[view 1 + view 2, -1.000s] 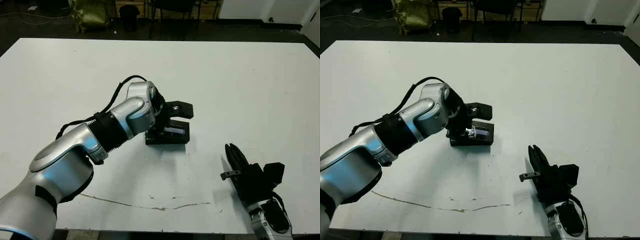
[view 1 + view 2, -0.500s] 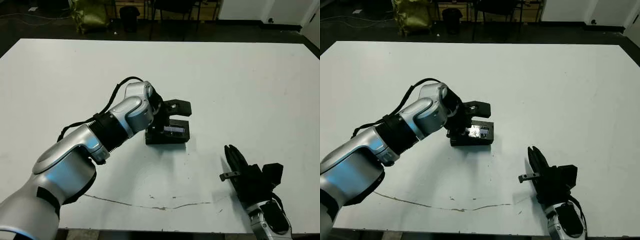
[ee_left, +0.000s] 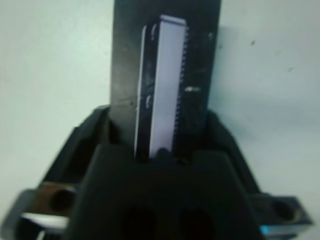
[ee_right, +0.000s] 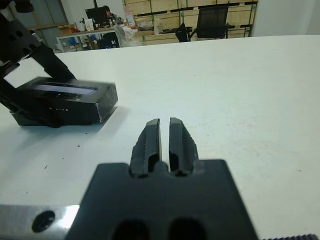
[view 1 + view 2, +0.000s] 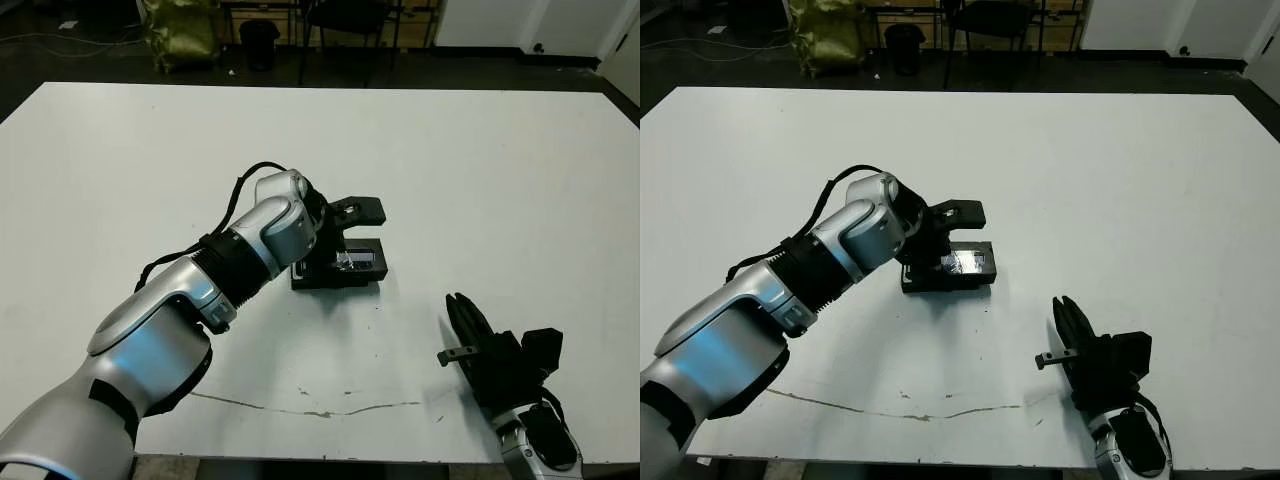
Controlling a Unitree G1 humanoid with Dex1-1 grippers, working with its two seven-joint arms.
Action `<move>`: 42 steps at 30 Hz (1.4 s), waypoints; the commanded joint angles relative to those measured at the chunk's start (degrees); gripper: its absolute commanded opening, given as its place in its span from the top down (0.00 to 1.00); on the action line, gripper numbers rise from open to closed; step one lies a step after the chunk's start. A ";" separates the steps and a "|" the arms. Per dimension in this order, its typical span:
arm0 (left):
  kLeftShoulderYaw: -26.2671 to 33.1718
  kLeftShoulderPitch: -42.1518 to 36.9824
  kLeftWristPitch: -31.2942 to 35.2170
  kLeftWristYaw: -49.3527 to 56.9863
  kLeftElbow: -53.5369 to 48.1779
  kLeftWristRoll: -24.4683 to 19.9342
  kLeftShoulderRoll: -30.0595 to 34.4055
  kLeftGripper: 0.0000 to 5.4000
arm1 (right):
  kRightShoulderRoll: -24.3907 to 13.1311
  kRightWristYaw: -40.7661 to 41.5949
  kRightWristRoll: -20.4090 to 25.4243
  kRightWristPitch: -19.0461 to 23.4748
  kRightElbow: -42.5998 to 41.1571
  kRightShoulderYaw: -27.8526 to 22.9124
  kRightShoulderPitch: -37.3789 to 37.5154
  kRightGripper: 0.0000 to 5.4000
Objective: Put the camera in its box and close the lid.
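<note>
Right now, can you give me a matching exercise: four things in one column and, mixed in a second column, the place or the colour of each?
Things:
1. left pincer
2. right pincer
3. lid
4. table

Places and colours:
a. white, with a thin dark line near the front edge
b. black with a pale purplish strip, on top of the box
c. near the front edge, apart from the box, shut and holding nothing
d. at the box, in the middle of the table

Pairs: 1-d, 2-c, 3-b, 4-a

A white tabletop [image 5: 480, 160] carries one black box [image 5: 340, 273] near its middle. A thin dark crack [image 5: 310, 410] runs along its near edge.
</note>
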 commanded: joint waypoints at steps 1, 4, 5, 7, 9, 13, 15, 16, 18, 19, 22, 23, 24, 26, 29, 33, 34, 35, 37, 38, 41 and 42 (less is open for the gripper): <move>-2.46 1.92 0.08 0.77 4.13 2.95 2.43 0.19 | -0.53 0.14 0.07 1.26 0.41 -0.11 0.87 1.00; -3.34 2.12 -4.56 0.97 3.90 3.39 3.40 0.06 | -0.69 0.40 0.29 1.24 0.51 -0.24 0.81 1.00; -2.98 2.23 -4.80 1.03 4.11 3.20 3.40 0.01 | -0.71 0.37 0.20 1.15 0.56 -0.26 0.80 1.00; -3.12 1.90 -4.07 0.51 5.10 3.43 3.07 0.00 | -0.64 -0.15 -0.29 1.39 0.53 -0.26 0.75 1.00; -4.09 1.31 -4.84 -0.51 5.81 4.08 3.27 0.00 | -0.58 -0.47 -0.78 1.32 0.72 -0.23 0.59 1.00; -5.55 0.22 -13.16 -2.65 7.71 4.92 4.41 0.00 | -0.63 -0.27 -0.19 2.08 0.41 -0.18 0.59 1.00; -5.85 -0.20 -16.46 -3.10 8.63 5.51 4.59 0.00 | -0.54 -0.03 0.39 2.37 0.74 -0.30 0.46 1.00; -5.84 -0.32 -18.18 -3.30 8.93 5.61 4.76 0.00 | -0.50 0.53 0.67 1.45 1.47 -0.38 0.25 1.00; -6.07 -0.94 -21.65 -4.71 9.76 5.78 5.09 0.00 | -0.55 0.92 0.45 0.20 2.75 -0.49 -0.16 1.00; -5.83 -1.21 -23.65 -5.51 10.29 5.52 5.28 0.00 | -0.41 0.73 0.47 0.35 2.44 -0.44 -0.04 1.00; -3.55 -1.37 -27.49 -6.81 11.42 3.93 5.94 0.00 | -0.35 -0.04 -0.10 0.95 1.56 -0.32 0.35 1.00; -2.15 -1.20 -27.23 -7.09 11.39 3.16 6.28 0.00 | -0.42 0.21 -0.10 0.43 2.00 -0.38 0.24 1.00; -0.84 -1.02 -26.61 -7.36 11.19 2.58 6.66 0.00 | -0.32 0.99 0.61 -0.41 2.88 -0.56 -0.02 1.00; 1.90 -0.48 -25.65 -8.47 10.60 1.02 7.72 0.00 | -0.39 1.25 0.40 -1.41 3.92 -0.68 -0.30 1.00; 5.45 0.94 -25.66 -10.09 10.11 -1.20 9.64 0.00 | -0.77 1.20 -0.13 -2.12 4.28 -0.67 -0.31 1.00; 8.03 2.85 -25.63 -10.74 10.79 -2.52 10.97 0.00 | -0.75 1.90 1.35 -1.33 3.95 -0.82 -0.22 1.00; 8.61 3.39 -25.85 -10.85 10.89 -2.91 11.27 0.00 | -0.73 1.99 1.37 -1.50 3.88 -0.81 -0.17 1.00; 9.04 4.01 -26.27 -10.73 10.73 -3.15 11.64 0.00 | -0.74 1.85 1.11 -1.53 3.59 -0.73 -0.06 1.00; 9.61 5.23 -27.39 -10.40 10.76 -3.34 12.09 0.00 | -0.85 0.42 -0.12 0.31 1.33 -0.33 0.55 1.00; 9.78 5.66 -27.81 -10.22 10.84 -3.30 12.20 0.00 | -0.98 -0.11 -0.62 1.18 0.40 -0.20 0.80 1.00; 10.51 6.63 -27.38 -9.93 11.33 -3.44 12.26 0.00 | -1.23 -0.95 -1.62 2.20 -0.60 -0.07 1.11 1.00; 10.90 6.89 -26.86 -10.07 11.62 -3.65 12.22 0.00 | -1.17 -1.03 -1.91 1.76 -0.56 -0.01 1.16 1.00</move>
